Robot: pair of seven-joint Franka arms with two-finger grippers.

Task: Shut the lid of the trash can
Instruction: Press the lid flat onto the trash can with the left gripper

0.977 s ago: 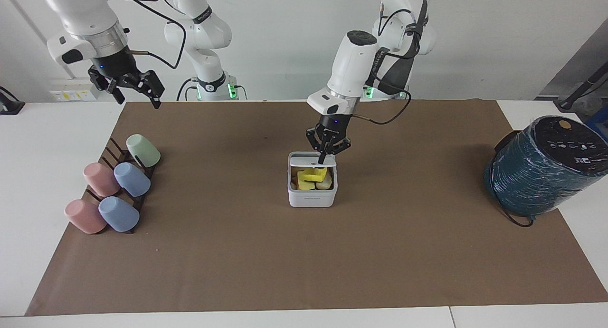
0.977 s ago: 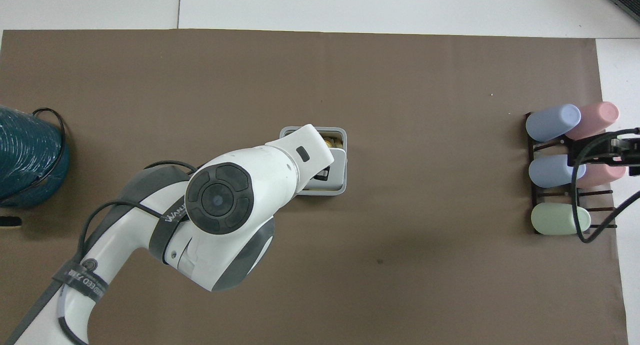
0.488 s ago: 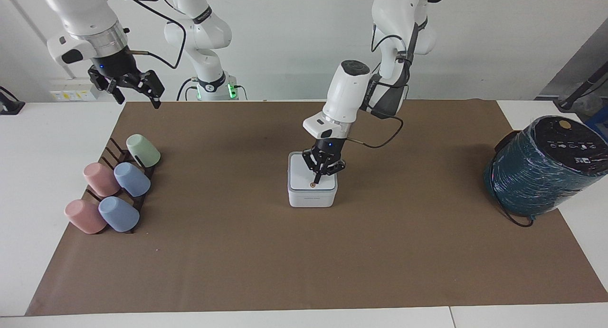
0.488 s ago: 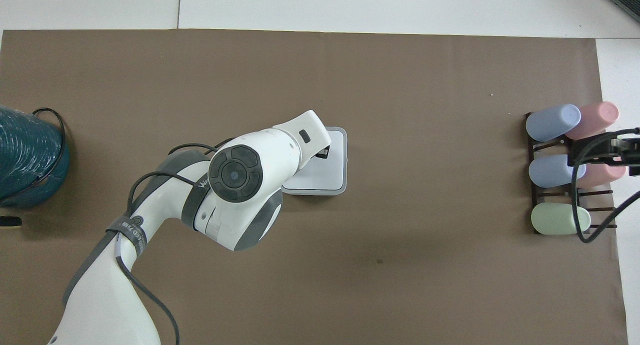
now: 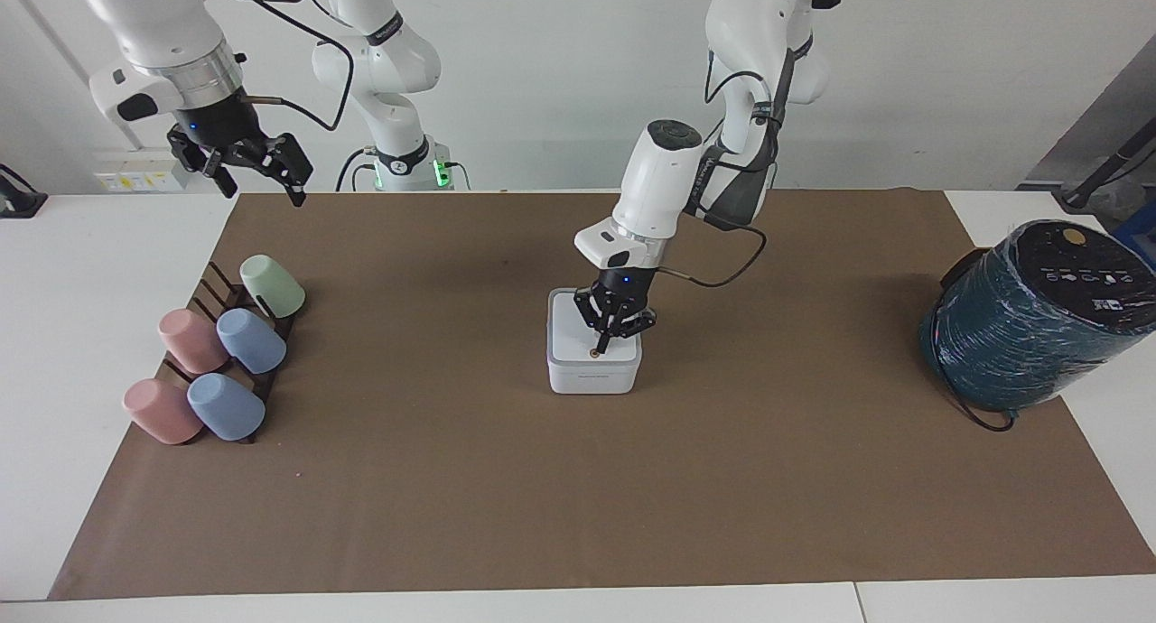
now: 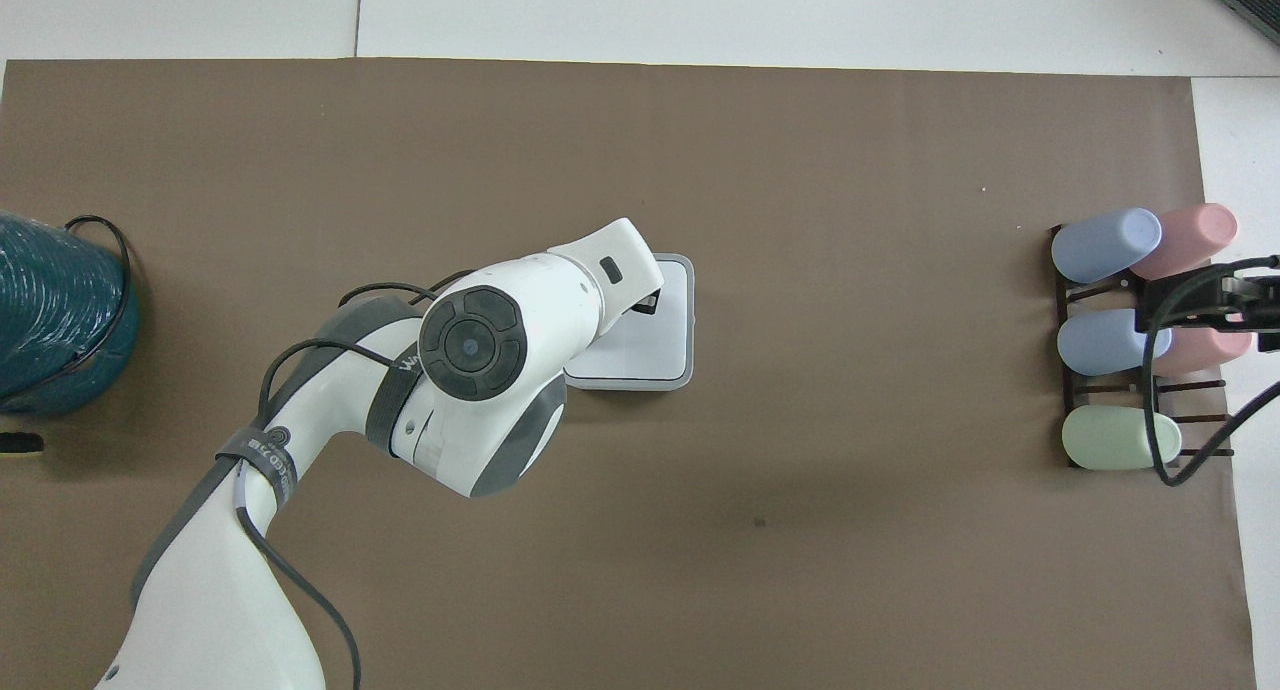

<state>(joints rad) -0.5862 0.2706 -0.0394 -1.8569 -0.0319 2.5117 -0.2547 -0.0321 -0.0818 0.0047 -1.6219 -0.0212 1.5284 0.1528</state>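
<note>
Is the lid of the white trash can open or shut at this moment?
Shut. The lid lies flat on the trash can, with nothing of the inside showing. The left end effector has its tips down at the lid's top.

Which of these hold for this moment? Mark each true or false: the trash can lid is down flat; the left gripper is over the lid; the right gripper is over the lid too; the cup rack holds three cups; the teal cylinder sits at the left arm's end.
1. The lid lies flat on the trash can: true.
2. The left gripper is over the lid: true.
3. The right gripper is over the lid too: false; it waits raised at the right arm's end, over the table's edge.
4. The rack holds three cups: false; five.
5. The teal cylinder sits at the left arm's end: true.
</note>
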